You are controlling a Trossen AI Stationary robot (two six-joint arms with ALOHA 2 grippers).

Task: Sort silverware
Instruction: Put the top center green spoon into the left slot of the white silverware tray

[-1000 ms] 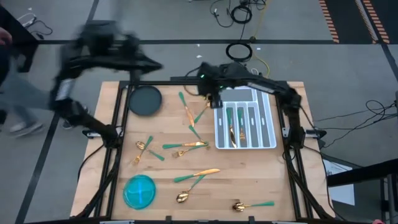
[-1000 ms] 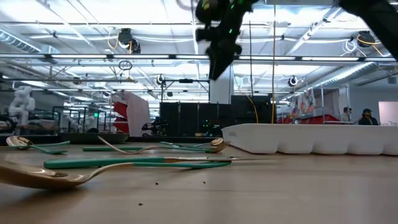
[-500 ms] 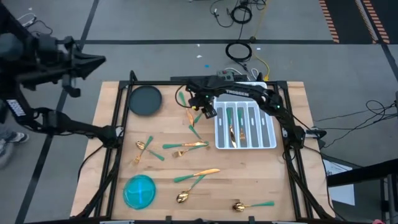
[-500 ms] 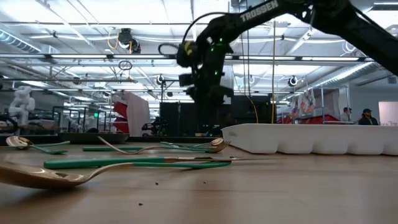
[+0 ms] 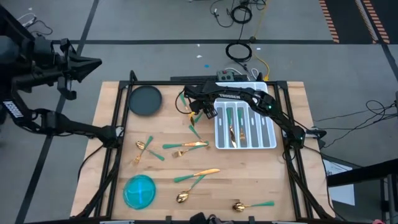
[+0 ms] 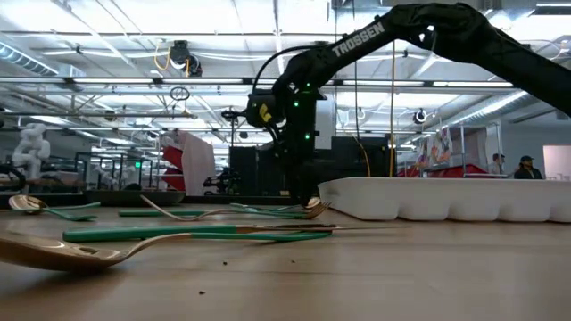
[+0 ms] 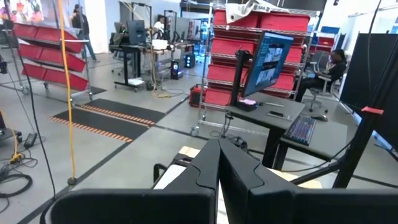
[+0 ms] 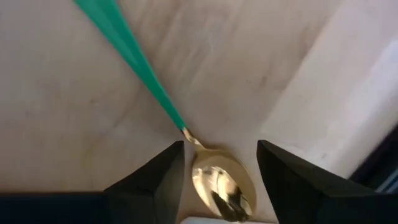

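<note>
Right wrist view shows what matters for us: the spoon (image 8: 219, 180) lies on the table just beside the tray (image 5: 245, 127), gold bowl sitting between the parted fingers of the right gripper (image 8: 221, 180), teal handle running straight away from it. Our left gripper (image 7: 217, 171) is pinched closed, well off the table.
</note>
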